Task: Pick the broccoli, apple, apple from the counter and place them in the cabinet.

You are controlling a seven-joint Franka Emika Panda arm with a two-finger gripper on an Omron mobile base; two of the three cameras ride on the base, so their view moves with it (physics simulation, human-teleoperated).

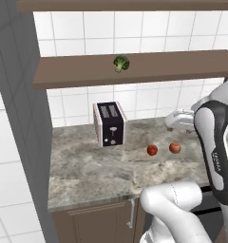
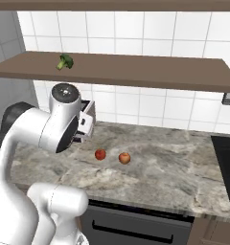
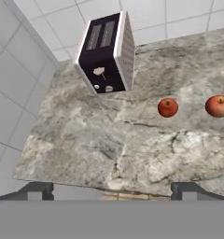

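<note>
The broccoli (image 1: pixel 120 63) (image 2: pixel 65 61) lies on the brown cabinet shelf (image 1: pixel 182 66) (image 2: pixel 145 69), left of its middle. Both apples rest on the marbled counter (image 1: pixel 97 171) (image 2: pixel 174 167) (image 3: pixel 109 149): the deep red apple (image 1: pixel 152 150) (image 2: pixel 100 154) (image 3: pixel 168 108) and, just to its right, the orange-red apple (image 1: pixel 175 148) (image 2: pixel 124 158) (image 3: pixel 218 106). My gripper (image 3: pixel 114 191) hangs open above the counter with nothing between its widely spread fingertips. In the hand view the apples lie up and to the right of it, well apart from the fingers.
A black and silver toaster (image 1: pixel 109 124) (image 3: pixel 107 53) stands at the back of the counter, left of the apples. A grey wall (image 1: pixel 21 118) bounds the counter's left end. A dark cooktop (image 2: pixel 227 162) lies at the right. Below the counter is a brown cupboard door (image 1: pixel 101 220).
</note>
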